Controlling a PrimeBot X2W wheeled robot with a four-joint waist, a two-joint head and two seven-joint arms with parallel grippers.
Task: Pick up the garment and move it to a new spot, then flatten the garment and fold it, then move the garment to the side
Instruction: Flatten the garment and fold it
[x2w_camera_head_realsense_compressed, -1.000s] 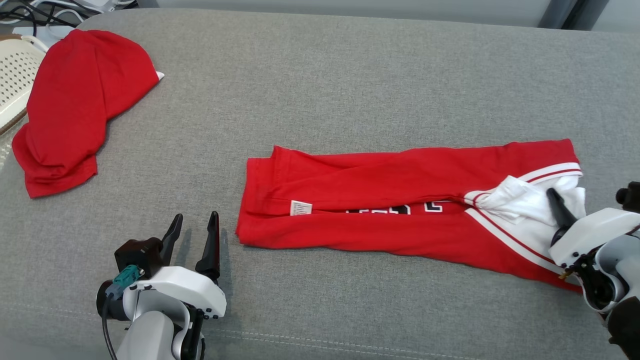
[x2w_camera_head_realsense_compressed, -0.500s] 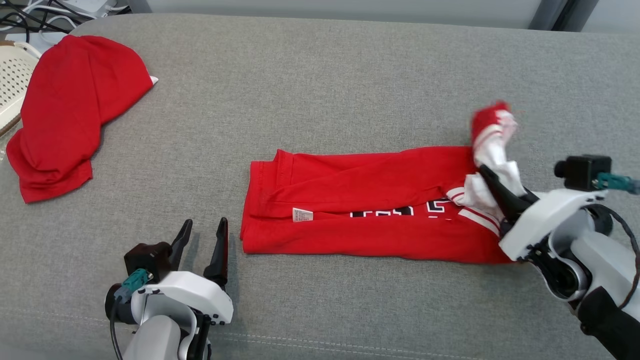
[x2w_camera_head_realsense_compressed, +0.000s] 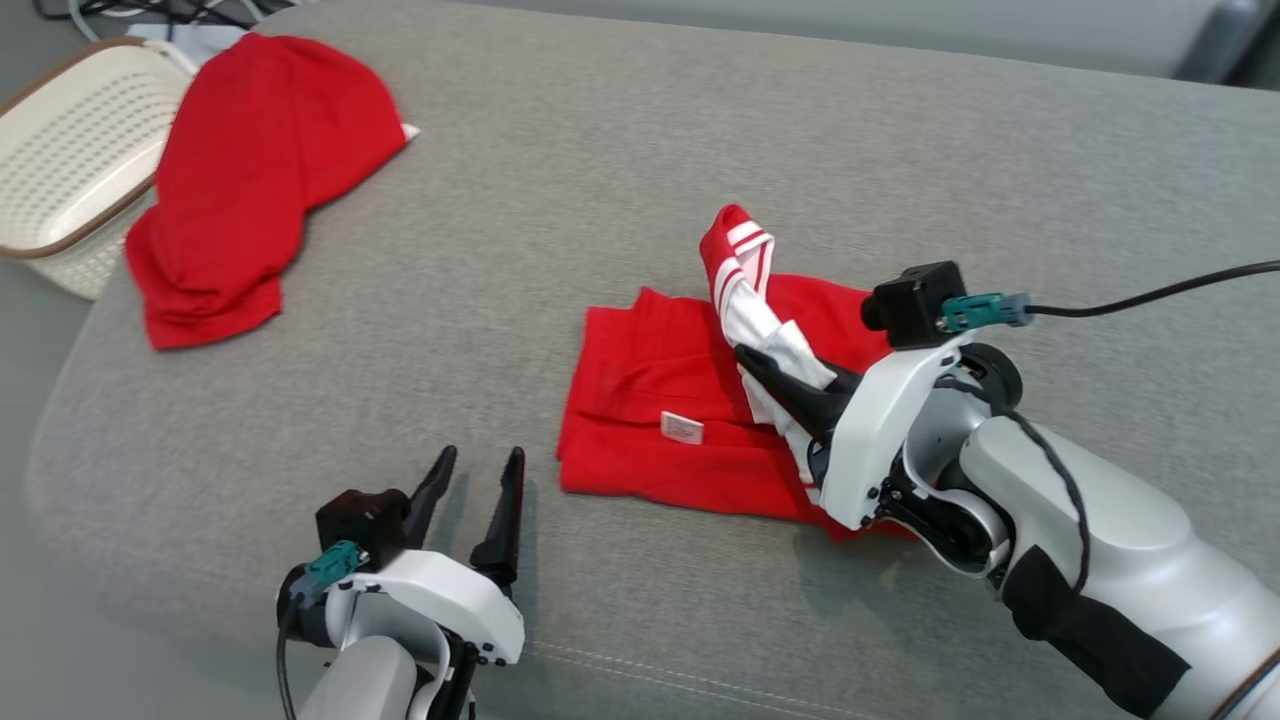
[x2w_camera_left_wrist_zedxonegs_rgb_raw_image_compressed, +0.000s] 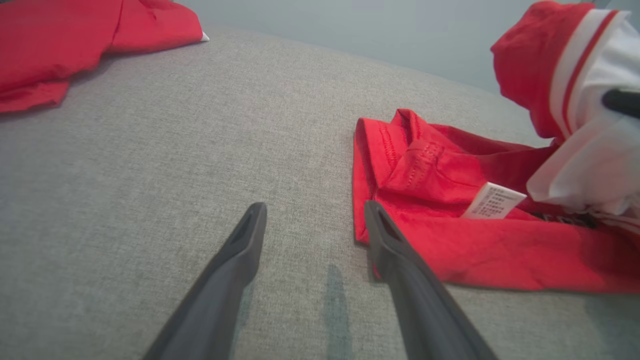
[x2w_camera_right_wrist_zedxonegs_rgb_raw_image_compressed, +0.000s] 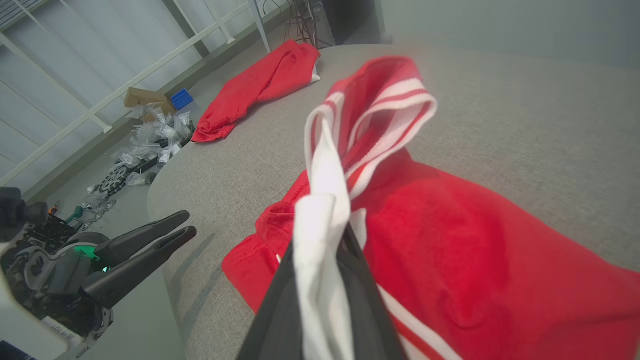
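Note:
The garment (x2w_camera_head_realsense_compressed: 650, 400) is a red jersey with white stripes and a small white label, lying partly doubled over on the grey cushion (x2w_camera_head_realsense_compressed: 600, 150). My right gripper (x2w_camera_head_realsense_compressed: 748, 358) is shut on its white-and-red striped end (x2w_camera_head_realsense_compressed: 740, 270), held up above the middle of the garment. In the right wrist view the white cloth (x2w_camera_right_wrist_zedxonegs_rgb_raw_image_compressed: 320, 210) is pinched between my right gripper (x2w_camera_right_wrist_zedxonegs_rgb_raw_image_compressed: 336, 239). My left gripper (x2w_camera_head_realsense_compressed: 481, 458) stands open just left of the garment's near left corner, holding nothing. In the left wrist view the left gripper (x2w_camera_left_wrist_zedxonegs_rgb_raw_image_compressed: 315, 207) hovers over bare cushion beside the garment's folded hem (x2w_camera_left_wrist_zedxonegs_rgb_raw_image_compressed: 400, 165).
A second red garment (x2w_camera_head_realsense_compressed: 250, 190) lies crumpled at the far left of the cushion, next to a white perforated basket (x2w_camera_head_realsense_compressed: 70, 160). The cushion's left edge curves off near it. Clutter lies on the floor (x2w_camera_right_wrist_zedxonegs_rgb_raw_image_compressed: 145, 145) beyond. A black cable (x2w_camera_head_realsense_compressed: 1150, 298) runs from the right wrist.
My right gripper has lifted the striped end and carried it leftward over the garment, doubling it over. The camera view has shifted too. The left gripper stays open beside the garment.

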